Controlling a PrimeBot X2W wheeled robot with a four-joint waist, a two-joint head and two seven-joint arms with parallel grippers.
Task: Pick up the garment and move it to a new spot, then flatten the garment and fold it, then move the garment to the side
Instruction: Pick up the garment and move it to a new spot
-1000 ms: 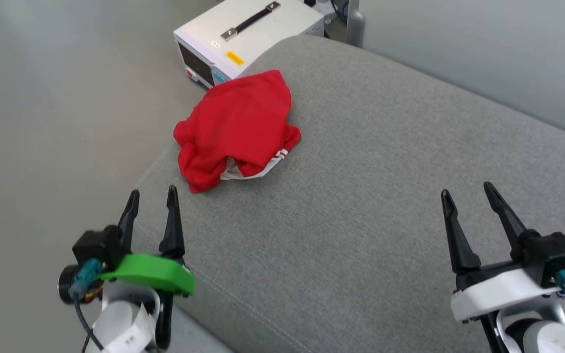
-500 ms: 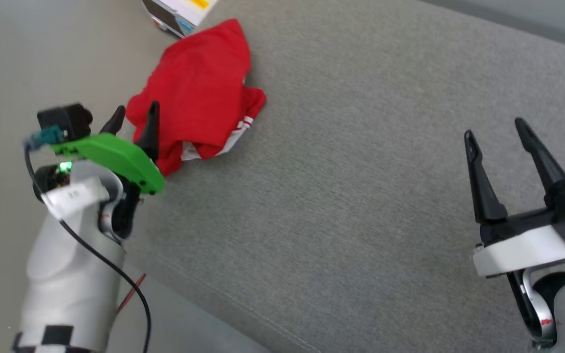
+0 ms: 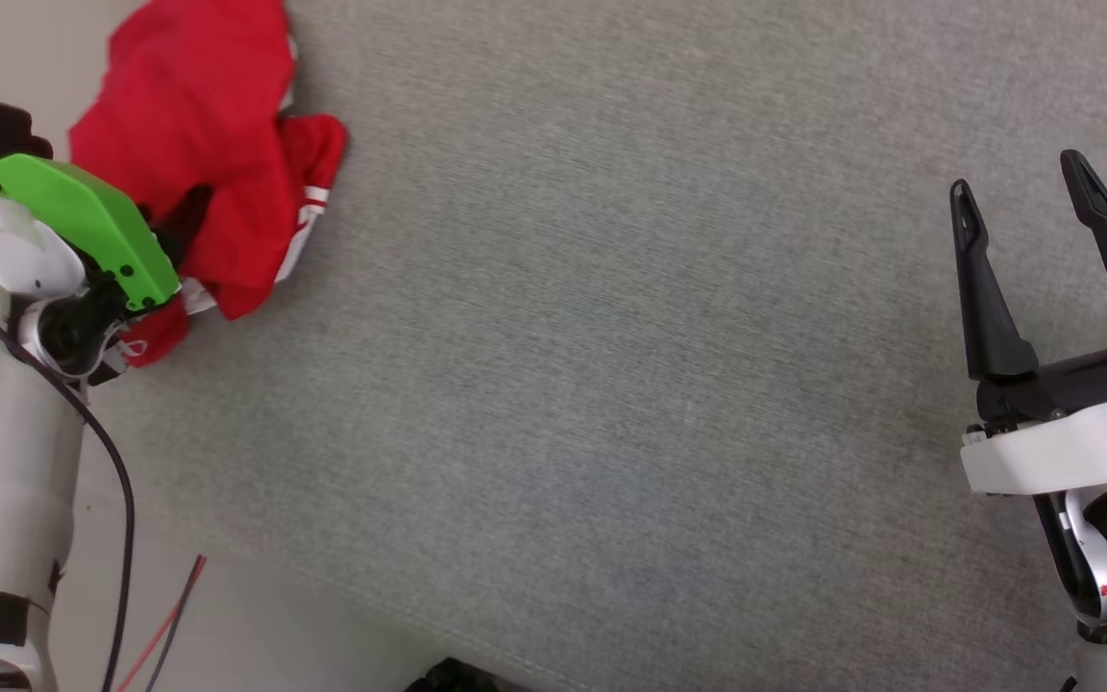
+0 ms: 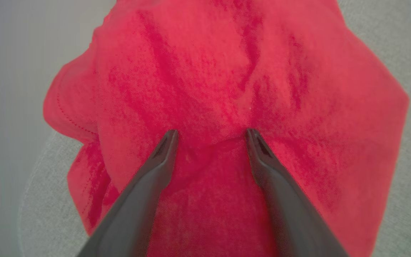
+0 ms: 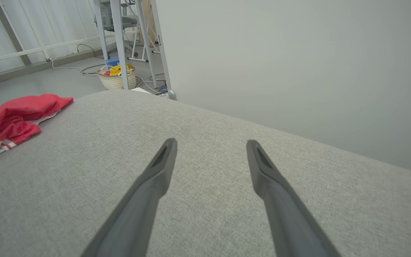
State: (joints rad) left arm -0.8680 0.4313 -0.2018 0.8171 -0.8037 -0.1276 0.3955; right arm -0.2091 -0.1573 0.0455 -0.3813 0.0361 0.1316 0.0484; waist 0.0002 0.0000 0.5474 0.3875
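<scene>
Head view: the garment (image 3: 198,125), red and crumpled into a heap, lies at the 10 o'clock corner of the grey fabric cushion (image 3: 611,384), close to the cushion's edge. A red sleeve with white stripe trim pokes out at the heap's 4 o'clock side, flat on the cushion.

Left gripper (image 3: 190,204): over the heap's 7 o'clock side, mostly hidden under the green mount (image 3: 83,216) on its wrist. In the left wrist view the left gripper (image 4: 211,132) is released: the two dark fingers are spread wide and both tips are above the garment (image 4: 227,71). A low ridge of cloth runs below the tips, and the fingers are not closed on it. Grey cushion shows at 3 o'clock and 8 o'clock of that view.

Right gripper (image 3: 1017,173): at 3 o'clock in the head view, well apart from the garment. It is released, fingers spread, above bare cushion, tips toward 12 o'clock.

Right wrist view: right gripper (image 5: 209,142) over the cushion; garment (image 5: 9,114) at 9 o'clock, a low heap with striped trim at its near edge. A pale wall (image 5: 298,53) stands beyond the cushion at 1 o'clock. At 11 o'clock a wicker basket (image 5: 117,79) with yellow and red contents sits on the floor beside metal frame legs (image 5: 120,35).

Head view, 7 o'clock: pale floor (image 3: 256,625) — a red and a black wire (image 3: 164,630) lie on it.
</scene>
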